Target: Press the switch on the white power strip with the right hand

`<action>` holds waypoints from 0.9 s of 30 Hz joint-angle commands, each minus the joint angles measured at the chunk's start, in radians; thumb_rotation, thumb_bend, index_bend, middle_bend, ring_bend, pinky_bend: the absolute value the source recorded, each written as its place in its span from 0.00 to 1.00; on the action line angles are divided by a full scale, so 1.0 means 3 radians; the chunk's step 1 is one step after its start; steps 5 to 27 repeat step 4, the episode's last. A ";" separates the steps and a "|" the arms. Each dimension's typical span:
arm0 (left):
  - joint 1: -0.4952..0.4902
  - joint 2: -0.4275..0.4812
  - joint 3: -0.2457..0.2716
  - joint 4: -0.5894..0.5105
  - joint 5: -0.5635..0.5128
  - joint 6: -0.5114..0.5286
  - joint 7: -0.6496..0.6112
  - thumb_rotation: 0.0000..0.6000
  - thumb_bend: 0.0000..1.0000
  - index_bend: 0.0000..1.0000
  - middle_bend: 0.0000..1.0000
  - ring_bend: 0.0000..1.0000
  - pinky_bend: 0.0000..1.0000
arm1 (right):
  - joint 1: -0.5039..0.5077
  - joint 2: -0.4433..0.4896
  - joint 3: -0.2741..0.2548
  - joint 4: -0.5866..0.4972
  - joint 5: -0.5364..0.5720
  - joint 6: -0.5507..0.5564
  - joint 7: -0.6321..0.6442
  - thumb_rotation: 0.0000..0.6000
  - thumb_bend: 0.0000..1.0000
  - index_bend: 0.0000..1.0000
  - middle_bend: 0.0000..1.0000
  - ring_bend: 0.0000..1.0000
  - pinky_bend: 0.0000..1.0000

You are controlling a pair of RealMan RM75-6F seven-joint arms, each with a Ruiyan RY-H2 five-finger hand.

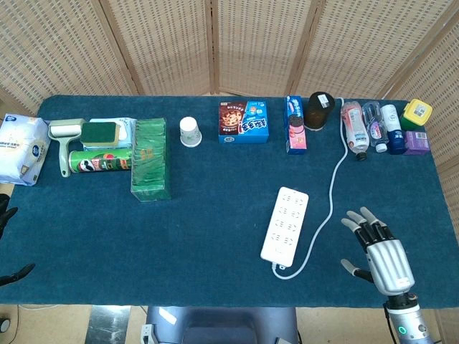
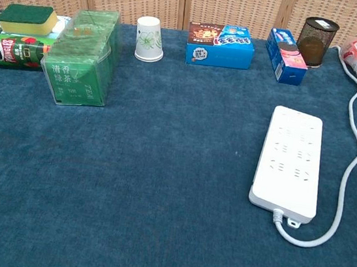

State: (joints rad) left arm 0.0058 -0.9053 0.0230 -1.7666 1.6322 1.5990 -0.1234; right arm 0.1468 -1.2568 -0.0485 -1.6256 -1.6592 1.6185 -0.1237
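Note:
The white power strip [image 1: 285,223] lies flat on the blue cloth right of centre, and the chest view shows it too [image 2: 289,160]. Its switch [image 2: 285,184] sits near the end closest to me. A white cable [image 1: 330,192] loops from that end and runs back to the far right. My right hand [image 1: 376,252] hovers to the right of the strip with fingers spread, holding nothing, well apart from it. It is outside the chest view. Only dark fingertips of my left hand [image 1: 7,244] show at the left edge.
Along the back stand a paper cup [image 1: 189,132], a blue snack box [image 1: 244,122], a narrow blue box [image 1: 295,124], a dark mesh holder [image 1: 319,109] and several bottles [image 1: 373,125]. A green tea box [image 1: 150,158], chips can [image 1: 100,161] and sponge [image 1: 100,132] sit at left.

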 commanded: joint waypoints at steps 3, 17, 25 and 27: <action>-0.0008 -0.0011 0.0000 -0.0021 -0.0007 -0.0024 0.0058 1.00 0.07 0.00 0.00 0.00 0.08 | -0.0051 0.0155 -0.0009 -0.0214 0.0377 -0.0349 -0.0255 1.00 0.00 0.19 0.09 0.00 0.06; -0.0009 -0.0012 0.0000 -0.0026 -0.0006 -0.0026 0.0065 1.00 0.07 0.00 0.00 0.00 0.08 | -0.0049 0.0162 0.0010 -0.0239 0.0420 -0.0375 -0.0277 1.00 0.00 0.19 0.07 0.00 0.04; -0.0009 -0.0012 0.0000 -0.0026 -0.0006 -0.0026 0.0065 1.00 0.07 0.00 0.00 0.00 0.08 | -0.0049 0.0162 0.0010 -0.0239 0.0420 -0.0375 -0.0277 1.00 0.00 0.19 0.07 0.00 0.04; -0.0009 -0.0012 0.0000 -0.0026 -0.0006 -0.0026 0.0065 1.00 0.07 0.00 0.00 0.00 0.08 | -0.0049 0.0162 0.0010 -0.0239 0.0420 -0.0375 -0.0277 1.00 0.00 0.19 0.07 0.00 0.04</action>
